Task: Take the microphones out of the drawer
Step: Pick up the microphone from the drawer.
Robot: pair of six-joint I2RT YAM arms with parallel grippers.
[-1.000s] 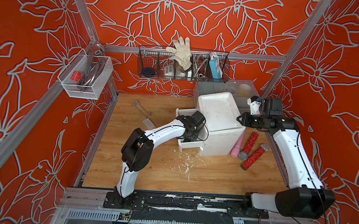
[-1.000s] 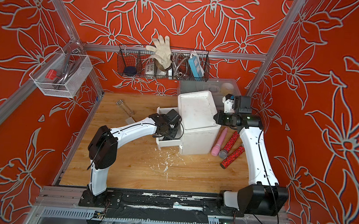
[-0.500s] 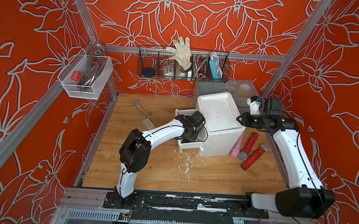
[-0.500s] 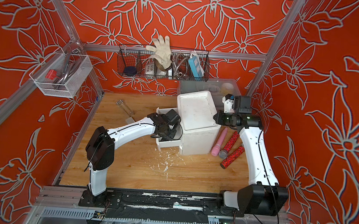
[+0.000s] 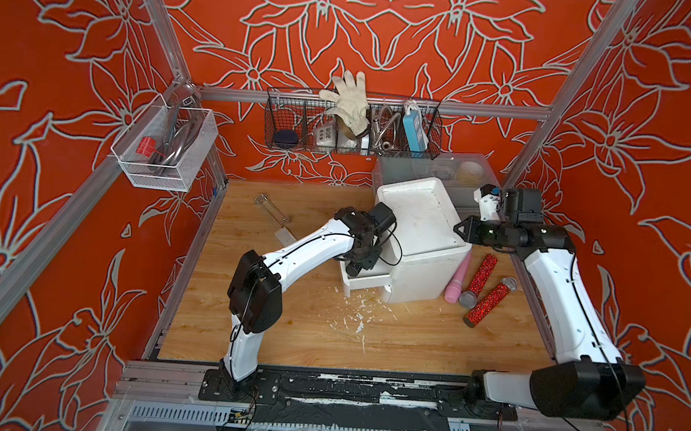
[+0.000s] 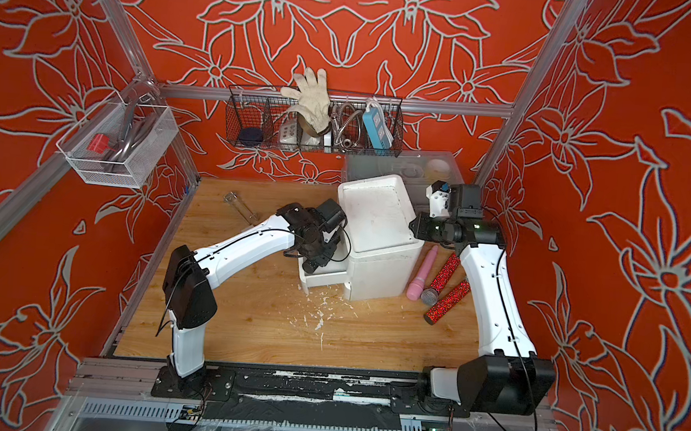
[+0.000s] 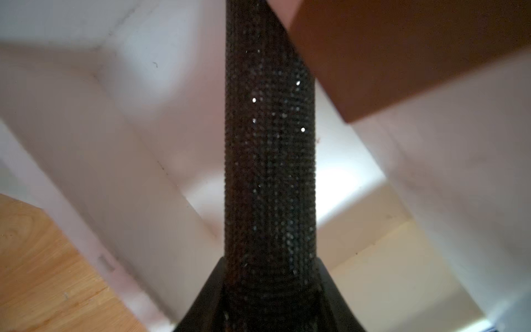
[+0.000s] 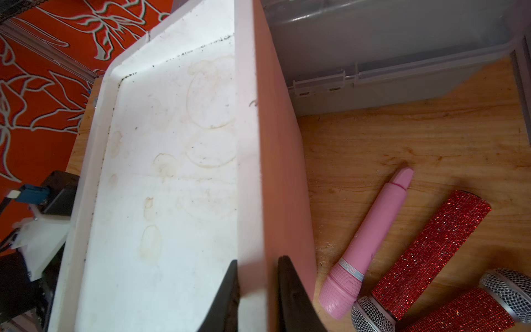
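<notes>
A white drawer unit [image 5: 418, 217] stands on the wooden table, its low drawer [image 5: 366, 282] pulled out to the left. My left gripper [image 5: 357, 263] reaches down into that drawer. In the left wrist view it [image 7: 270, 276] is shut on a black glittery microphone [image 7: 270, 143], with the drawer's white walls [image 7: 143, 172] around it. My right gripper [image 5: 459, 228] is shut on the raised rim [image 8: 247, 143] of the unit's top, one finger on each side [image 8: 257, 276].
A pink microphone [image 5: 457, 280] and two red glitter microphones [image 5: 482, 272] [image 5: 487, 303] lie right of the unit. A grey bin [image 5: 434, 168] stands behind it. A clear scraper [image 5: 271, 211] lies at the back left, and white crumbs [image 5: 353, 313] lie in front.
The left arm's elbow has shifted slightly to the left. Both grips look the same as before.
</notes>
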